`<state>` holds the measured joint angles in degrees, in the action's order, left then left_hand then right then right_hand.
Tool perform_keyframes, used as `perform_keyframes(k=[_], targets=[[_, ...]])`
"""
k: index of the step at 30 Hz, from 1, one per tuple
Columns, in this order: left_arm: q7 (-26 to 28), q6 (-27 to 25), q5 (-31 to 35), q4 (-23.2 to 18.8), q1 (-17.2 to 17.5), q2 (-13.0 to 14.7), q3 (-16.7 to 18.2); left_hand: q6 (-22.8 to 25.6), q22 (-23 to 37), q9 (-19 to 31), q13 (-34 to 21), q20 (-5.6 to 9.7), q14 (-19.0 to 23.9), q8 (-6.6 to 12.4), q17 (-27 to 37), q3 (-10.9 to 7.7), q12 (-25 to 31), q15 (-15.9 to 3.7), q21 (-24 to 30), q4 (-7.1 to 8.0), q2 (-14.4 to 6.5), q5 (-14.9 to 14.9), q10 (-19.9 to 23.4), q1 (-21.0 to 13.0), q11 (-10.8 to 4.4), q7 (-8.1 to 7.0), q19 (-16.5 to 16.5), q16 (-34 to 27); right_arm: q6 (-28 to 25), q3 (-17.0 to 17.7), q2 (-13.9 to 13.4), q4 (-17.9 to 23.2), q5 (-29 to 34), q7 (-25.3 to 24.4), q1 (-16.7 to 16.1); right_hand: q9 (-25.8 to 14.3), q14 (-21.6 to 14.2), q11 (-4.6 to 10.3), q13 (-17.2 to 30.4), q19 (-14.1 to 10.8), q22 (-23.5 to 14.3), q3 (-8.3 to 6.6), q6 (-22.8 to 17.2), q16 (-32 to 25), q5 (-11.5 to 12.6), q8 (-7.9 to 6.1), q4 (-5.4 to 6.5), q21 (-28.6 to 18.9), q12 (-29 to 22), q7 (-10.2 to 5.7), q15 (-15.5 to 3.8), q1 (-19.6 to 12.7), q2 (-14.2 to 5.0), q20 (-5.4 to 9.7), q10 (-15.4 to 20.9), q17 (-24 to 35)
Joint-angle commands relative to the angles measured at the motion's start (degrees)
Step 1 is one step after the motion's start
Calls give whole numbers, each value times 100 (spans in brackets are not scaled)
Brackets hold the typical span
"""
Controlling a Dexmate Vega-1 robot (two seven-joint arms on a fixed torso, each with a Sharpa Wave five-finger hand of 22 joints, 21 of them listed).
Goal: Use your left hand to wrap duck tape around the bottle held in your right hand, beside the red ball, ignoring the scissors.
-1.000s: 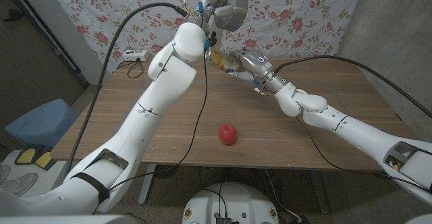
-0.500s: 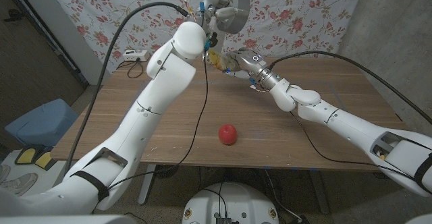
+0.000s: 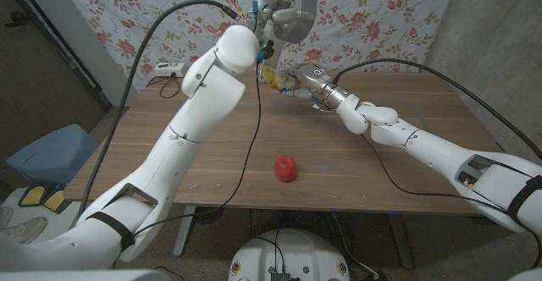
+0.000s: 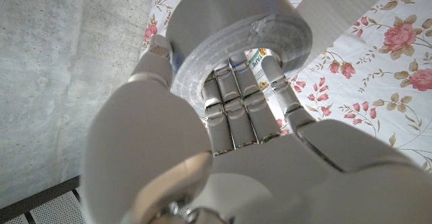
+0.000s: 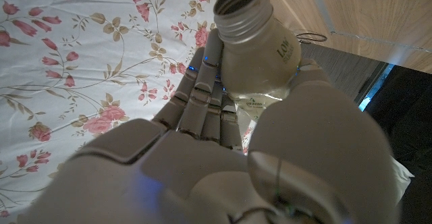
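Note:
My left hand (image 3: pixel 273 12) is raised high at the back of the table and holds a grey roll of duck tape (image 3: pixel 294 13); its fingers reach through the roll's core (image 4: pixel 233 96). My right hand (image 3: pixel 306 79) grips a clear, uncapped bottle (image 3: pixel 275 79) just below the roll, the bottle's open neck (image 5: pixel 244 8) sticking out past the fingers. The roll (image 4: pixel 236 28) hangs a little above the bottle. The red ball (image 3: pixel 286 168) lies on the wooden table (image 3: pixel 169 146) near its front edge, well clear of both hands.
A white power strip (image 3: pixel 168 68) lies at the table's back left corner. A flowered cloth (image 3: pixel 373 19) hangs behind the table. A blue bin (image 3: pixel 47 154) stands on the floor to the left.
My right forearm has drawn in toward the back, and the bottle has shifted slightly with it. The left hand and roll have edged a little to the right.

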<state>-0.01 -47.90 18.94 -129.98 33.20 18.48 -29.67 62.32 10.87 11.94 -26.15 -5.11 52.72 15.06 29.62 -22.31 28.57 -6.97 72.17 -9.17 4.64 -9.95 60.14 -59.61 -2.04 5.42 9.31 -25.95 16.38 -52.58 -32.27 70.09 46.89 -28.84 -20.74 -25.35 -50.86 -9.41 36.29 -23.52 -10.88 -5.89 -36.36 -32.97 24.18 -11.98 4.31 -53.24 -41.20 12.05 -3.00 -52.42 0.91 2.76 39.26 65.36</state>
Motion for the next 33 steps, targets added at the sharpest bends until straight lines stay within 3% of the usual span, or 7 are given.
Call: perform_keyframes(k=[1, 8, 11, 19, 33], targets=[[-228, -1, -99, -202, 67, 175, 23, 117, 1, 20, 34, 40, 74, 41, 17, 13, -13, -620, 48, -51, -1122, -8, 708, -1268, -618, -19, 88, 3, 167, -99, 357, -856, -170, -37, 331, -21, -324, 1373, 17, 23, -14, -239, -2393, 35, 20, -27, 251, -39, -46, -1762, -962, -968, -909, 700, 1598, 19], [-408, 77, -468, -84, 222, 158, 259, 107, 0, 11, 135, 84, 141, 7, -60, 21, -86, -683, 61, -63, -1092, -6, 736, -1312, -585, -19, 118, 58, 371, -101, 388, -1102, -218, -376, 378, -17, -339, 1353, 21, 26, -14, -229, -2395, 42, 18, -21, 264, -49, -36, -1757, -961, -981, -924, 692, 1598, 37], [-586, 159, -884, 61, 286, 28, 521, 111, -1, 7, 181, 101, 170, -5, -98, 28, -109, -683, 69, -60, -1085, -5, 773, -1323, -595, -24, 139, 84, 428, -73, 378, -1081, -283, -428, 352, -19, -344, 1362, 22, 25, -13, -222, -2402, 46, 16, -22, 270, -55, -33, -1751, -960, -986, -926, 697, 1605, 46], [-832, 267, -1578, 297, 381, -109, 766, 146, -3, -5, 306, 149, 263, -30, -197, 55, -191, -677, 94, -34, -1071, 1, 816, -1304, -603, 19, 206, 143, 360, -62, 472, -1206, -324, -419, 428, -15, -352, 1352, 28, 26, -12, -206, -2410, 58, 11, -18, 279, -68, -24, -1737, -961, -1004, -928, 695, 1611, 66], [-856, 265, -1808, 99, 318, 210, 711, 140, -1, -12, 438, 121, 265, -75, -211, 86, -285, -663, 106, -25, -1082, 1, 840, -1319, -581, 35, 199, 180, 214, -71, 692, -1640, -328, -688, 587, -21, -366, 1360, 36, 32, -9, -183, -2410, 81, 5, -13, 292, -89, -9, -1729, -962, -1044, -938, 685, 1634, 102]])
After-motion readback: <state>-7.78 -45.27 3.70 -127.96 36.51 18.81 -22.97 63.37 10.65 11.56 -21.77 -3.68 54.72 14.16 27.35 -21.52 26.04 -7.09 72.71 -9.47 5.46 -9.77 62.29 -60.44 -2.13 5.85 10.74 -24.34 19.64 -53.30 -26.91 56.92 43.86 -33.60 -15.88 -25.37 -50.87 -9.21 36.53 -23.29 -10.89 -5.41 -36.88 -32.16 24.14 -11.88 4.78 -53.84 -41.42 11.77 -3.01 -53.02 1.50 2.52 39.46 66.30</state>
